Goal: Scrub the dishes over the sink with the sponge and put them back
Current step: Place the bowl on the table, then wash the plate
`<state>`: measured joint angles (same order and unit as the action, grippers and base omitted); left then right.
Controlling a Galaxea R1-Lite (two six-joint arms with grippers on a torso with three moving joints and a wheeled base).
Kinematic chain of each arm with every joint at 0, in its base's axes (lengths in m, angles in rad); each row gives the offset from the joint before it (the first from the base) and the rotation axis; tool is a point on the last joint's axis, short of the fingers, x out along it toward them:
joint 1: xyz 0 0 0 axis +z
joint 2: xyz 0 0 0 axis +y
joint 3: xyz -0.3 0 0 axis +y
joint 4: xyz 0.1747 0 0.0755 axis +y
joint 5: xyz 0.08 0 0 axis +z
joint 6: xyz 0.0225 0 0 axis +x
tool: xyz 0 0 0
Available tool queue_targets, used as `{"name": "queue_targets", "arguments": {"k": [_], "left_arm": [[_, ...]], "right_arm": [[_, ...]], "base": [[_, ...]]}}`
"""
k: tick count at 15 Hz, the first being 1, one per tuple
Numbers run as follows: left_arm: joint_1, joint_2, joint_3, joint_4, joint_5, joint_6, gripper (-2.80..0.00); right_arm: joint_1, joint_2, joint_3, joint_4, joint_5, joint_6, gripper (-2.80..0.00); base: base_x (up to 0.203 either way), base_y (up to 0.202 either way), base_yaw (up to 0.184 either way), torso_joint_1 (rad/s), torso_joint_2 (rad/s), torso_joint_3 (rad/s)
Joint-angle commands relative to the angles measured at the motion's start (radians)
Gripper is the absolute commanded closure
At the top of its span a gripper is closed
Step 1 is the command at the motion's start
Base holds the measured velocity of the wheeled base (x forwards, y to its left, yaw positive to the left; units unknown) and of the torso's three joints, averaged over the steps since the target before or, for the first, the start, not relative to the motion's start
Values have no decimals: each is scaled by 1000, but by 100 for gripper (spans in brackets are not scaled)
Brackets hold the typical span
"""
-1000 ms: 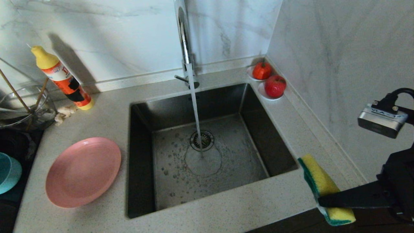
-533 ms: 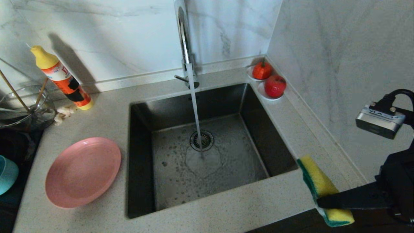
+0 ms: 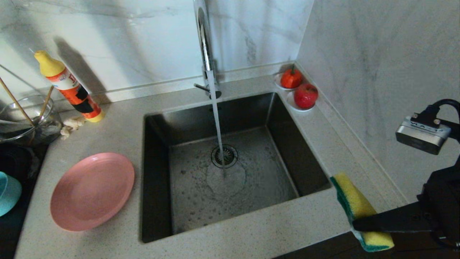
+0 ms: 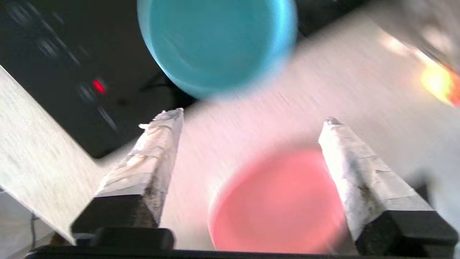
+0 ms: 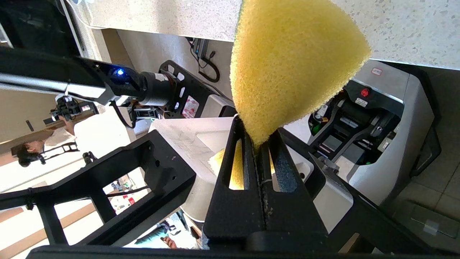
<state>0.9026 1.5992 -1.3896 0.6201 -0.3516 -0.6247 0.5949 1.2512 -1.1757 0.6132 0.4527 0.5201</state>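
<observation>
Sponge (image 3: 359, 212) in right gripper (image 5: 257, 144) (pinched)

You have the yellow sponge (image 3: 359, 210) pinched upright in the right pincer (image 3: 357, 225). Ahead of the spread left pincer (image 4: 251, 122), the pink plate (image 4: 276, 201) lies nearest, the teal-blue bowl (image 4: 215, 43) beyond it. Leftward of the right pincer, water runs into the steel sink (image 3: 230, 172).

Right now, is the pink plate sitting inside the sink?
No, the pink plate lies on the counter beside the sink, whose basin holds only running water.
</observation>
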Motion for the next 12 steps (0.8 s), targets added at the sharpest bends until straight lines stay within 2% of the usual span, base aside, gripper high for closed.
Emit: {"name": "queue_targets", "arguments": {"k": [1, 3, 4, 6, 9, 10, 12], "left_arm": [[-3, -111, -26, 72, -50, 22, -280], [-36, -158, 9, 157, -113, 129, -280], [-65, -173, 42, 182, -133, 163, -280], [-149, -179, 121, 191, -139, 184, -280], [-207, -90, 160, 190, -95, 199, -280], [-213, -58, 165, 187, -64, 207, -280], [-220, -14, 179, 162, -44, 245, -280]], "right_arm": [[0, -3, 2, 4, 3, 3, 0], [0, 2, 8, 3, 3, 3, 0], [0, 4, 11, 3, 3, 3, 0], [0, -1, 8, 2, 3, 1, 0], [0, -6, 14, 3, 0, 3, 0], [-3, -10, 20, 3, -1, 3, 0], [-12, -10, 27, 3, 0, 1, 0]], "base": [[0, 0, 0, 0, 0, 0], [0, 0, 0, 0, 0, 0], [0, 0, 0, 0, 0, 0], [0, 0, 0, 0, 0, 0], [0, 0, 0, 0, 0, 0], [0, 0, 0, 0, 0, 0], [0, 0, 0, 0, 0, 0]]}}
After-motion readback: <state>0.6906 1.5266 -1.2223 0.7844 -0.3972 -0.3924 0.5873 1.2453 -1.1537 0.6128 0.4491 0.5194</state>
